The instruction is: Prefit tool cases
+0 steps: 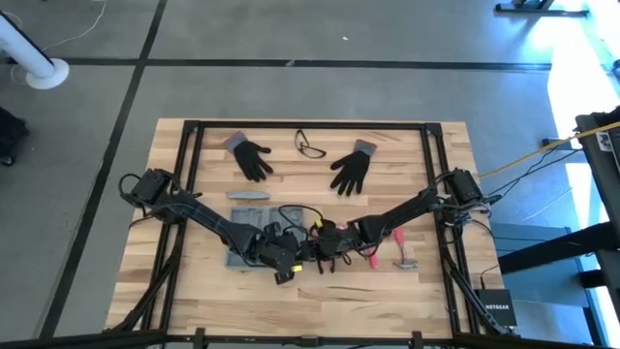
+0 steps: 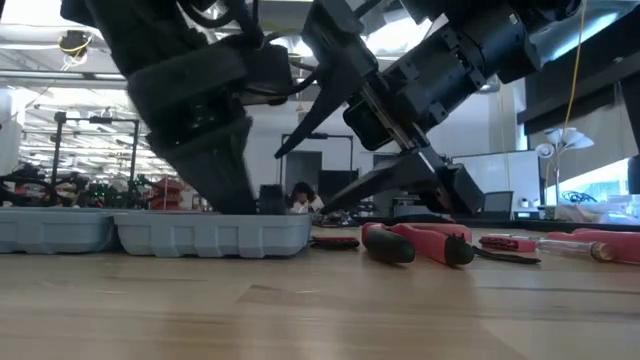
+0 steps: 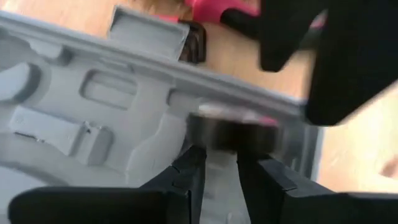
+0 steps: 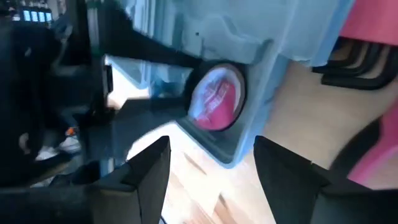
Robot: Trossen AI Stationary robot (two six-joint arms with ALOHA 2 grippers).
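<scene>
**A:** Where is the tool case (image 1: 244, 254) sitting?

**B:** Flat and open on the wooden surface (image 1: 446, 301), at about eight o'clock from the surface's centre in the high view, moulded recesses facing up. A round black thing with a pink face (image 4: 216, 98) sits in the recess at the case's corner.

**A:** And the left tool (image 3: 216, 163)?

**B:** Down inside the case, right at that round piece. Its fingers (image 3: 186, 171) stand a narrow gap apart just short of it; I cannot tell whether they are gripping anything (the piece itself is blurred in the left wrist view).

**A:** The right one?

**B:** The right tool (image 4: 208, 163) hangs just beyond the case's corner, at three o'clock from the left one, fingers partly open and holding nothing, aimed at the same round piece.

**A:** How should the seating be done well, in your view?

**B:** Press straight down, square to the recess, so the piece beds level and doesn't ride up on the wall. The case is light plastic, so it may skate; the right tool could brace the corner.

**A:** Anything nearby to mind?

**B:** Red-handled pliers (image 2: 418, 242) lie close at three o'clock of the case, near enough to snag. The black gloves (image 1: 254, 158) and glasses (image 1: 310, 145) are well away at twelve o'clock.
</scene>
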